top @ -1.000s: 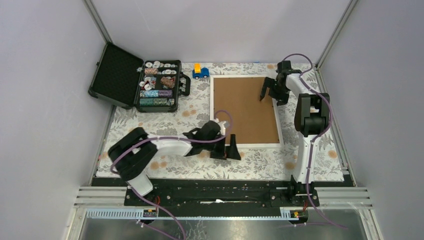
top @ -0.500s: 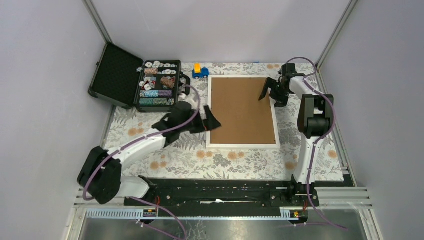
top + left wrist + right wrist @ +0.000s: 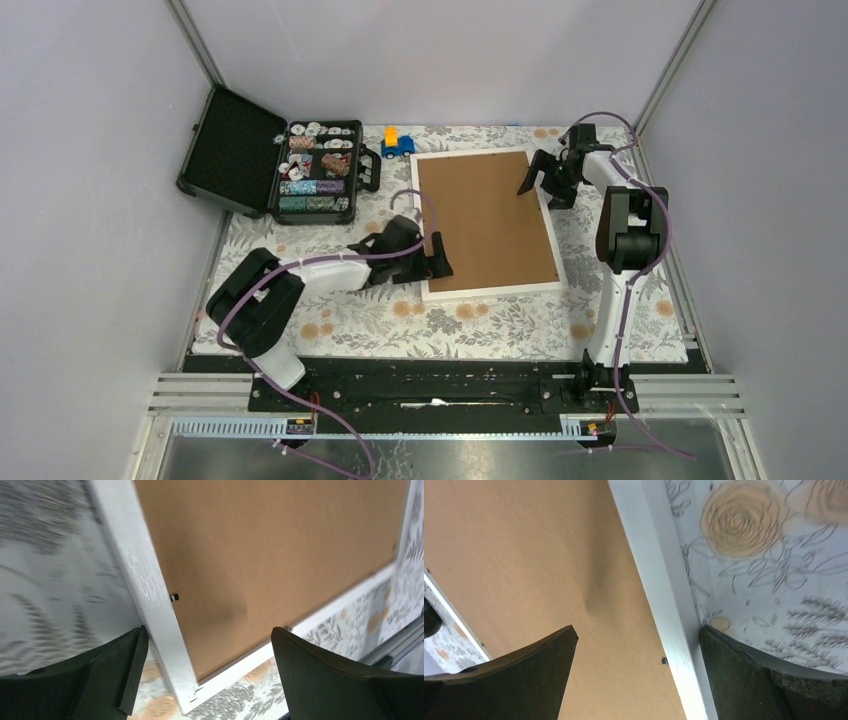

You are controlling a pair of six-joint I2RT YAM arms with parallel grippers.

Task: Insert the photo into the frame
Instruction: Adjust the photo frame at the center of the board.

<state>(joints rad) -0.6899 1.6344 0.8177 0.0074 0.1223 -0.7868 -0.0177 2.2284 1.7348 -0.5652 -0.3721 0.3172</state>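
Note:
The frame (image 3: pixel 487 220) lies back up on the floral cloth, brown board inside thin white moulding, turned slightly askew. The photo is hidden or out of view. My left gripper (image 3: pixel 440 262) is open low at the frame's near-left corner. In the left wrist view the gripper (image 3: pixel 210 675) straddles the white left rail (image 3: pixel 150 580), with one finger outside it on the cloth. My right gripper (image 3: pixel 540 188) is open at the far right edge. In the right wrist view the gripper (image 3: pixel 636 675) spans the white rail (image 3: pixel 654 580), one finger over the brown back and one beside the rail.
A black case (image 3: pixel 230 150) stands open at the far left, its tray (image 3: pixel 318 170) full of small items. A blue and yellow toy car (image 3: pixel 401 144) sits just beyond the frame's far-left corner. Grey enclosure walls close in on both sides.
My left arm swung out along the frame's left edge and came back toward its near-left corner. The frame has turned a little, its far end shifted left. The right gripper barely moved.

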